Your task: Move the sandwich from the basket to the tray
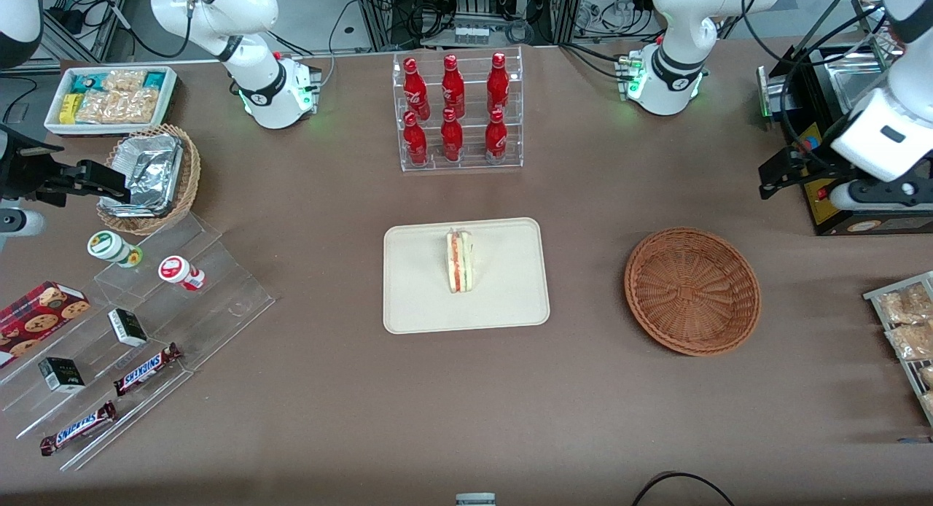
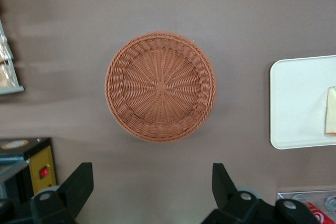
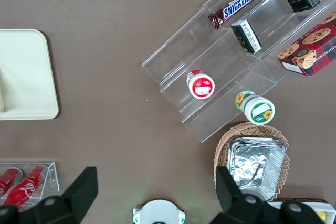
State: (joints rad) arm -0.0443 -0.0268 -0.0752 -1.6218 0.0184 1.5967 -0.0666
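1. The sandwich (image 1: 460,262) stands on its edge on the tray (image 1: 415,302), near the tray's middle, with its red, orange and green filling facing up toward the front camera
2. The tray lies flat on the brown table (image 1: 554,404), roughly central, nearer to the front camera than the clear rack of red bottles (image 1: 456,109)
3. The basket (image 1: 692,290) sits on the table beside the tray, toward the working arm's end, well apart from it; nothing shows inside it but its woven bottom
4. The gripper (image 2: 152,187) hangs high above the table at the working arm's end, beside the black appliance (image 1: 838,149), clear of both basket and tray
5. From the left wrist camera its two black fingers (image 2: 79,184) stand wide apart with nothing between them, and the basket (image 2: 160,86) shows whole underneath
6. That same view catches a corner of the tray (image 2: 294,103) with a sliver of the sandwich (image 2: 331,111) on it
7. Toward the parked arm's end lie a tan wicker basket holding foil (image 1: 149,174), a white bin of snack packs (image 1: 111,98), and a stepped clear stand (image 1: 168,302) with two Snickers bars (image 1: 148,368), small dark boxes and two round tubs
8. The right wrist view shows the same stand (image 3: 236,61) and the tray's edge (image 3: 31,77)
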